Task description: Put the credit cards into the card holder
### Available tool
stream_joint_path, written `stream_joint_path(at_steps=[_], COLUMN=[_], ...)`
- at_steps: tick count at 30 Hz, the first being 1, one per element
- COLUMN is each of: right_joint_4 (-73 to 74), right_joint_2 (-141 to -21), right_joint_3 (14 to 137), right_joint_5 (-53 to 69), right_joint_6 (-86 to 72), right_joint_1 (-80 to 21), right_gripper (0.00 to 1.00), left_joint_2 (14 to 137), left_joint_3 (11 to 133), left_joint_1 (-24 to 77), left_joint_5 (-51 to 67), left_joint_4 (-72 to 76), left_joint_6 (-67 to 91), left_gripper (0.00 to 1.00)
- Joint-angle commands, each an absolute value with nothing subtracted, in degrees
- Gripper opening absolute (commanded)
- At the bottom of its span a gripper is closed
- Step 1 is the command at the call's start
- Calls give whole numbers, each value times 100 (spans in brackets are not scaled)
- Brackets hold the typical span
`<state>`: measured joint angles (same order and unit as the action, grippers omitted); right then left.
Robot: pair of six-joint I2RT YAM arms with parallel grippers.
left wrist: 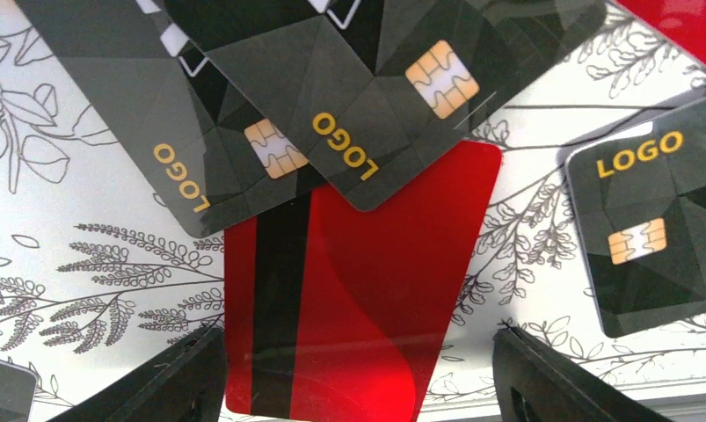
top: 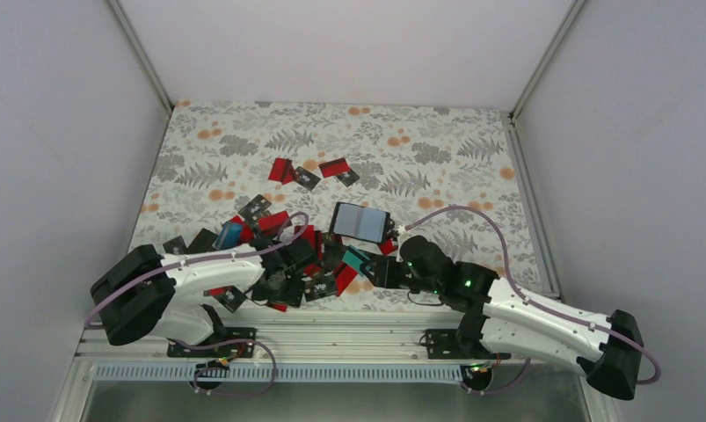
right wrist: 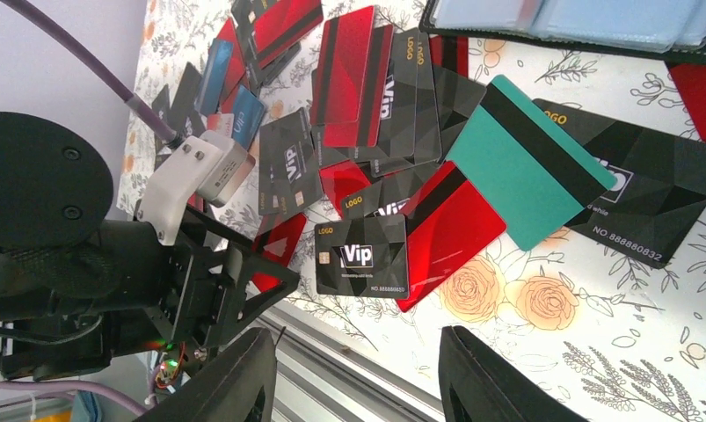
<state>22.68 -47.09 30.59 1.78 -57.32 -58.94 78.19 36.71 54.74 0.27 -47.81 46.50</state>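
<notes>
Straddled a thin, stiff, slick red card (left wrist: 367, 264) with left gripper (left wrist: 358, 334) wide, right gripper (right wrist: 356, 338) parted, empty; likely liftable by its bare edge.

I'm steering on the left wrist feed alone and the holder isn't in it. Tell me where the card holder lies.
Observer: The card holder lies open just past the pile of credit cards, clear pockets up, a little beyond the right gripper.
Operator: Report what that gripper is doing.
Observer: It is open and empty at the near right edge of the pile, with a teal card just ahead of it.
Operator: Say whether any cards lie away from the pile.
Observer: Yes, a few red and black cards lie apart, farther back than the holder.
</notes>
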Motion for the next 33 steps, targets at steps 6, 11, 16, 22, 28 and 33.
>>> stream_joint_path(at_steps=[6,11,16,22,28,33], right_joint_4=[2640,2567,2606,2759,2915,2957], right_joint_2=[-4143,-4157,-4153,-4038,-3986,-3936], right_joint_3=[3019,3026,3093,3118,3199,3223], right_joint_5=[-28,40,-4,-69,-128,-169], right_joint_6=[-5623,-5595,-5564,-5564,-5537,-5535], right_joint_1=[-5766,-5748,-5735,-5706,-5679,-5661], right_gripper=[50,50,50,50,51,53], left_joint_2=[7790,7811,8380,9240,9754,9479], left_joint_3=[2834,3027,3537,4409,5233,5737], left_joint_1=[5567,6125,6609,6866,6980,7258], left_joint_5=[821,984,915,785,648,440], left_joint_4=[-4065,-3872,-3835,-3883,-4228,-4717], left_joint_6=[5204,5491,5682,5616,5408,5199], left_gripper=[61,60,59,59,59,69])
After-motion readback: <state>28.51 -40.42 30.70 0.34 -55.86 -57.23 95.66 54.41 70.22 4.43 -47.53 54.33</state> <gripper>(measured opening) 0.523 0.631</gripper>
